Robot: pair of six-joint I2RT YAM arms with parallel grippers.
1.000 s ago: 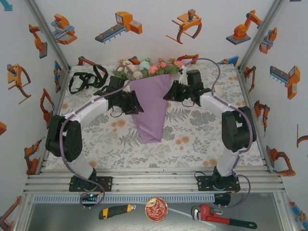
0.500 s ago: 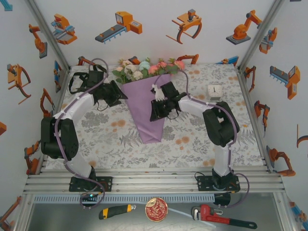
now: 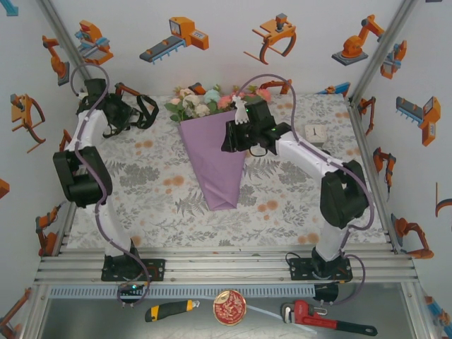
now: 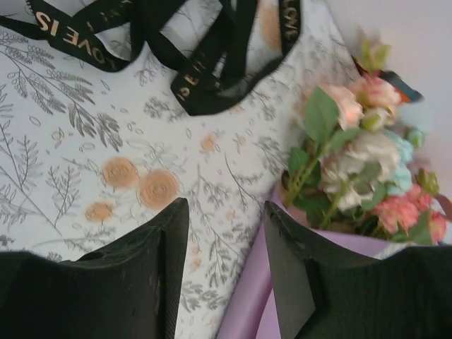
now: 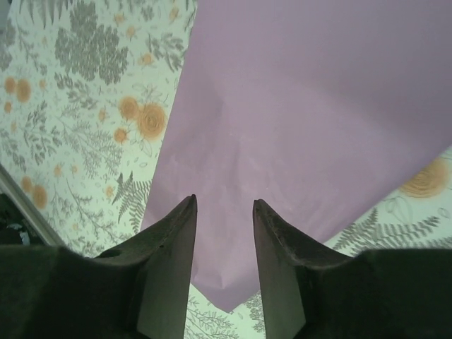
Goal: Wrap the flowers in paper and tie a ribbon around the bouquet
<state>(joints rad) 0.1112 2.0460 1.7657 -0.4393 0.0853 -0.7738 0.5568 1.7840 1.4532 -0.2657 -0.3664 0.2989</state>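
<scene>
- The bouquet [image 3: 215,152] lies in the middle of the table, with its blooms toward the far edge and the cone's tip pointing at the near edge.
- The paper [image 5: 296,106] forms a lilac cone around the stems. The flowers [image 4: 367,155] stick out of its wide end, pink, white and pale blue.
- The ribbon [image 4: 201,95] lies in loose loops at the far left corner, apart from the bouquet. It is black with gold lettering.
- My left gripper [image 4: 226,212] hangs above the table by that corner, near the ribbon, with its jaws apart and nothing between them.
- My right gripper [image 5: 224,205] hovers over the cone's right side, with its jaws parted and empty.
</scene>
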